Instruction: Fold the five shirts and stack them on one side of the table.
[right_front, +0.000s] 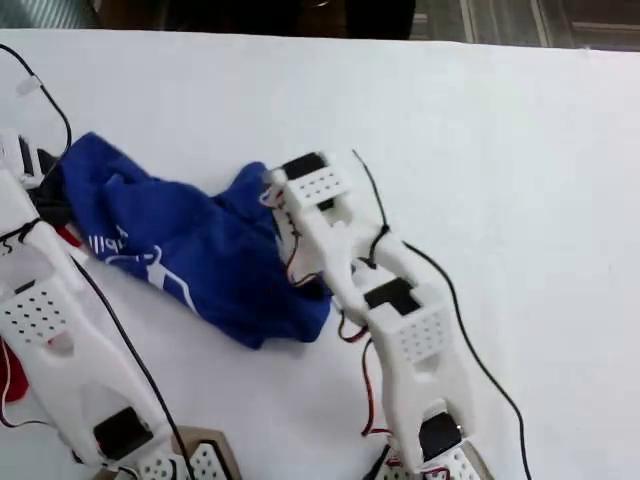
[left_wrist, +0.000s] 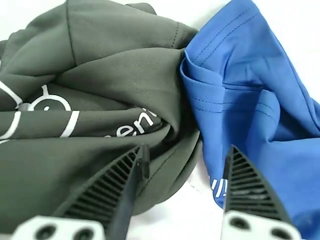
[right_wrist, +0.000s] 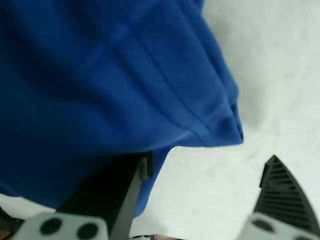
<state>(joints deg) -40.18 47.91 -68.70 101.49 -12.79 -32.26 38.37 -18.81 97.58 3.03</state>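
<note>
Left fingers (left_wrist: 112, 187) are held apart over a grey shirt (left_wrist: 100, 90) touching the blue shirt (left_wrist: 250, 90); right fingers (right_wrist: 280, 192) are held apart at its edge.

Likely robotics lab: white table (right_front: 520, 110), loose black cables (right_front: 368, 185)

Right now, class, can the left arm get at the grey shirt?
Probably yes: the left claw hangs open just over the grey shirt, nothing covering it, the blue shirt beside it.
</note>
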